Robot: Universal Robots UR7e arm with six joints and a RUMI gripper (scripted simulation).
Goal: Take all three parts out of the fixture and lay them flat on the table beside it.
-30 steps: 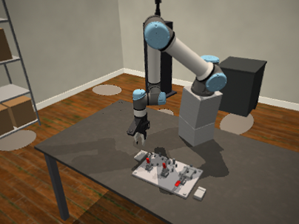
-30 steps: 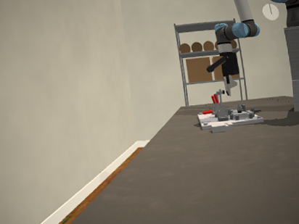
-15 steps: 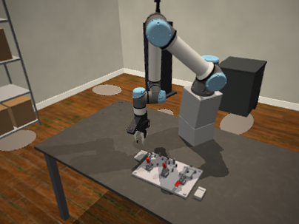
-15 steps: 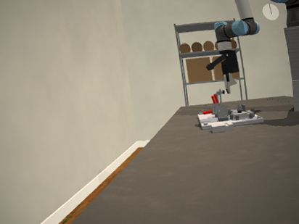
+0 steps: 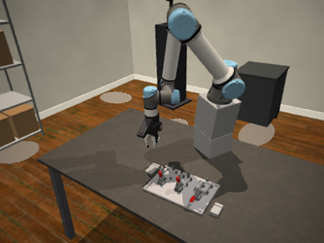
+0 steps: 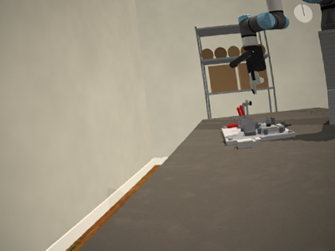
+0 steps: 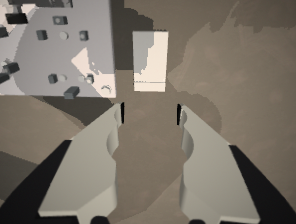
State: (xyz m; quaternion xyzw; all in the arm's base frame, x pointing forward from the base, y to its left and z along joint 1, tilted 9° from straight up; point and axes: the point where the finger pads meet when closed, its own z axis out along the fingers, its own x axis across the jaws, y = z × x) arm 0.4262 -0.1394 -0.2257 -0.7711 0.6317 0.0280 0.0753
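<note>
The fixture point(image 5: 167, 193) point(image 6: 233, 140) point(image 7: 101, 52) is a pale plate with pegs and three toggle clamps. Two clamps have red handles upright; the red handle point(image 5: 192, 198) point(image 6: 232, 126) at the far right end in the top view lies low. A pale flat part point(image 5: 152, 169) point(image 7: 151, 74) lies flat on the table beside the plate's left end. Another pale part point(image 5: 216, 209) point(image 6: 249, 143) lies flat beside the right end. By the low-handled clamp, a greyish piece seems to sit in the fixture, but its outline is unclear. My gripper point(image 5: 152, 146) point(image 6: 254, 92) point(image 7: 150, 104) is open and empty, above the table near the left-end part.
The dark table point(image 5: 106, 187) carries the fixture. The arm's grey pedestal point(image 5: 218, 129) stands behind the fixture in the top view. A shelf rack point(image 5: 4, 99) with boxes stands at the left, off the table, and a dark cabinet point(image 5: 261, 93) stands behind the pedestal.
</note>
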